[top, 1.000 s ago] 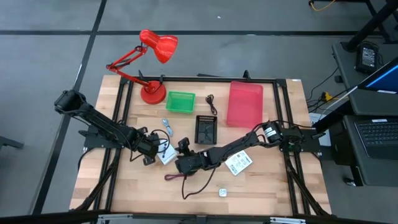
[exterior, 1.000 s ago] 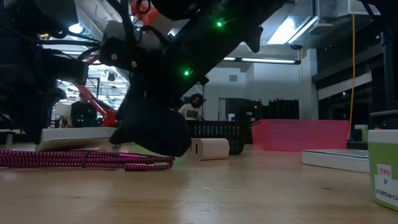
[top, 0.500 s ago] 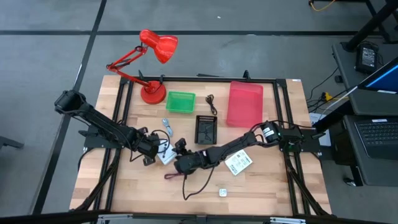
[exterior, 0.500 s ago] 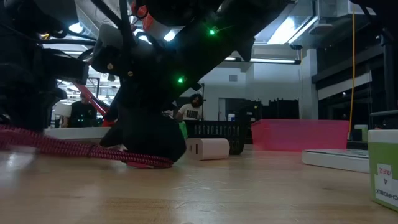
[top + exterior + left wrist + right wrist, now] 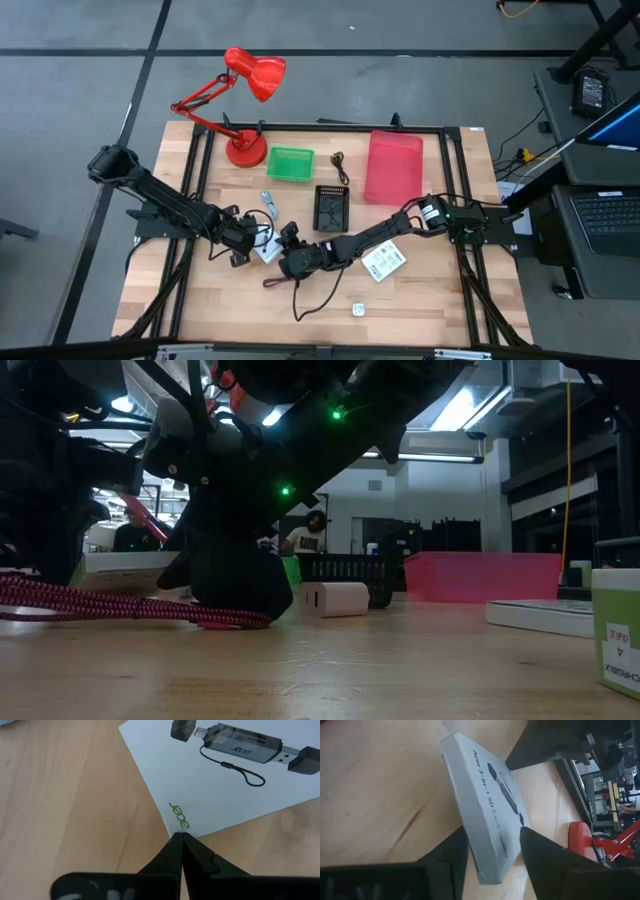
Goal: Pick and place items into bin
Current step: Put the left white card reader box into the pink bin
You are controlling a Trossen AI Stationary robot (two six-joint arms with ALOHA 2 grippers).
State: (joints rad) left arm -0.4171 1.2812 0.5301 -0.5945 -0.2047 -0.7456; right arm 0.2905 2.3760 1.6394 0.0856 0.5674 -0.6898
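High view: both arms meet near the middle of the table, over a white packet lying flat on the wood. The left gripper sits at the packet's left edge; in its wrist view the fingers are pressed together with nothing between them, their tips touching the packet's edge just beside the green logo. The right gripper is at the packet's other side, and its wrist view shows the two fingers spread apart with the packet's corner lying in the gap between them; whether they press on it I cannot tell. A maroon cord lies touching the right gripper and, in the low view, stretches along the wood to the dark gripper body. A black cord loops just in front of it. A second packet lies under the right arm, and a tiny white cube sits near the front edge. Farther back are a green bin, a black bin, a pink bin and a red lamp.
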